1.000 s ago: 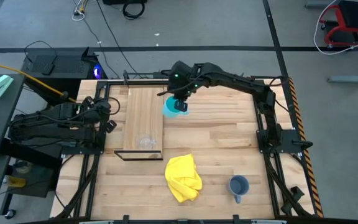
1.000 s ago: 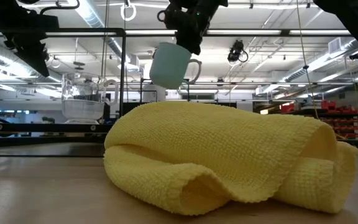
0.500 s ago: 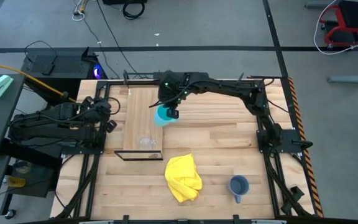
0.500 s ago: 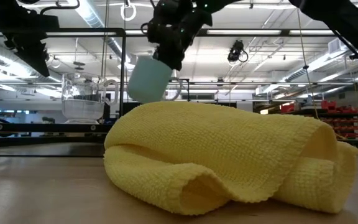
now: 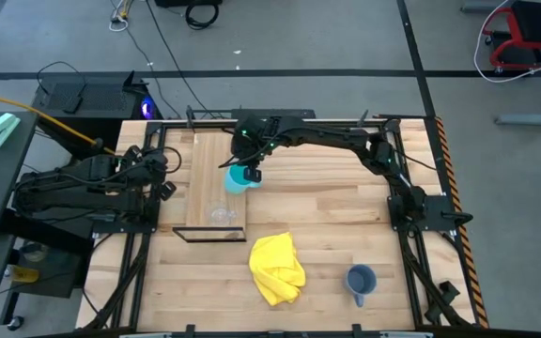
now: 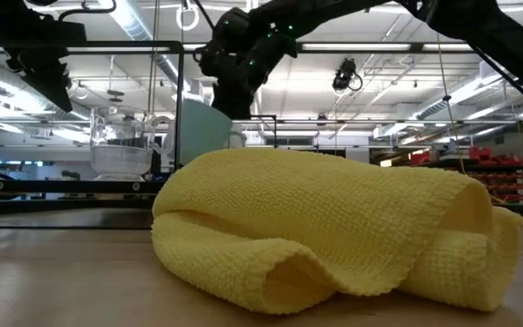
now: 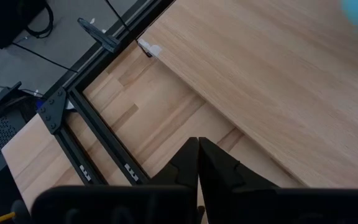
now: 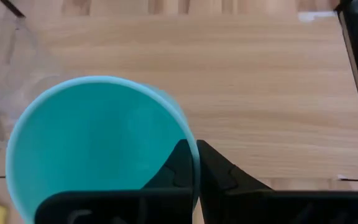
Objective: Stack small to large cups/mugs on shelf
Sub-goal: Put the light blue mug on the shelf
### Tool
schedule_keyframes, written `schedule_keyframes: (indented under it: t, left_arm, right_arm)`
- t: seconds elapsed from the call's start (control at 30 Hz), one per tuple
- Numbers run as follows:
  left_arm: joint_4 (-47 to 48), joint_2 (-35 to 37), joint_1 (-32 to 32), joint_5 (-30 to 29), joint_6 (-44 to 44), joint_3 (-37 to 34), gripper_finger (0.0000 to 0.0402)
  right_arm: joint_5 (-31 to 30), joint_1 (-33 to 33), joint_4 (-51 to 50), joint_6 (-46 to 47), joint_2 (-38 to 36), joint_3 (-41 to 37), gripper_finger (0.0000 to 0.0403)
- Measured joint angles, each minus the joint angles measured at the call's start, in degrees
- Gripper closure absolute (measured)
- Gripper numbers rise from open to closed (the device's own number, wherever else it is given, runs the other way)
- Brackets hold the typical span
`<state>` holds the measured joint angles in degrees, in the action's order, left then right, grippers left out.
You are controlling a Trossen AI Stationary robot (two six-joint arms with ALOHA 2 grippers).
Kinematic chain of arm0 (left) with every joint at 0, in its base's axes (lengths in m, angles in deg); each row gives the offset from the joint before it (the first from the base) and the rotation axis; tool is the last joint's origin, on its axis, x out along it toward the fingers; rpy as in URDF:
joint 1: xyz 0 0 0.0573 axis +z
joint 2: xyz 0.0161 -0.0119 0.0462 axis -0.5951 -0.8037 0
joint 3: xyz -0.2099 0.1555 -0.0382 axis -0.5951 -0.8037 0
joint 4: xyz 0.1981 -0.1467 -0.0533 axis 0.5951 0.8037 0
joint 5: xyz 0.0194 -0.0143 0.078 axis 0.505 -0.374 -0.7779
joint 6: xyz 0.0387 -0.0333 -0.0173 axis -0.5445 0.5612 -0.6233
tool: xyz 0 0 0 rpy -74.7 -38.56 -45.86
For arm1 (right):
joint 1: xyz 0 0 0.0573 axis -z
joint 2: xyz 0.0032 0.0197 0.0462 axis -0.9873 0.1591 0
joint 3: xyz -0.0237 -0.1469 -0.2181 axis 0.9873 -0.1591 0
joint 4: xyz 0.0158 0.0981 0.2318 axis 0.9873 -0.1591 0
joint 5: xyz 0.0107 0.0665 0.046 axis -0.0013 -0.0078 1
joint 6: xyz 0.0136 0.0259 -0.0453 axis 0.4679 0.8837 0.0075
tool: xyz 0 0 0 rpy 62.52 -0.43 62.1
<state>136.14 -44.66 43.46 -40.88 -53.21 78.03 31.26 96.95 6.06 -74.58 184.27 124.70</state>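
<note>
My right gripper [image 5: 252,171] is shut on the bright cyan mug [image 5: 239,177] over the right part of the light-wood shelf [image 5: 209,160]. In the low view the mug [image 6: 205,132] stands about upright, its base hidden behind the yellow cloth. The small clear cup [image 5: 220,214] stands on the shelf's near end. The grey-blue mug [image 5: 360,280] stands on the tabletop at the near right. My left gripper [image 5: 169,178] waits shut and empty by the shelf's left edge. My right gripper pinches the cyan mug's wall at the rim [image 8: 187,132], one finger inside the mug and one outside. The fingers come from above, pointing down. The mug's mouth faces up. The cloth hides whether its base rests on the shelf.
A crumpled yellow cloth [image 5: 278,268] lies on the tabletop near the front, between the shelf and the grey-blue mug. The shelf's thin black frame [image 5: 210,237] edges its near end. Bare planked tabletop [image 5: 327,197] lies to the right of the shelf.
My right gripper has carried the cyan mug toward the table's left edge and down, from beside the shelf's right edge to over the shelf. The mug has stayed in the hold.
</note>
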Motion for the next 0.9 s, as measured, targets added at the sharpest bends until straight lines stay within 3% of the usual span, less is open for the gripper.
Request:
schedule_keyframes:
  t: [0.53, 0.9]
  left_arm:
    - [0.0, 0.0, 0.0, 0.0, 0.0, 0.0, 0.0392]
    - [0.0, 0.0, 0.0, 0.0, 0.0, 0.0, 0.0372]
  right_arm:
    - [0.0, -0.2, 1.1, -1.6, 1.3, 0.0, 0.0397]
    - [0.0, -0.5, 2.0, -1.5, 1.8, 0.0, 0.0378]
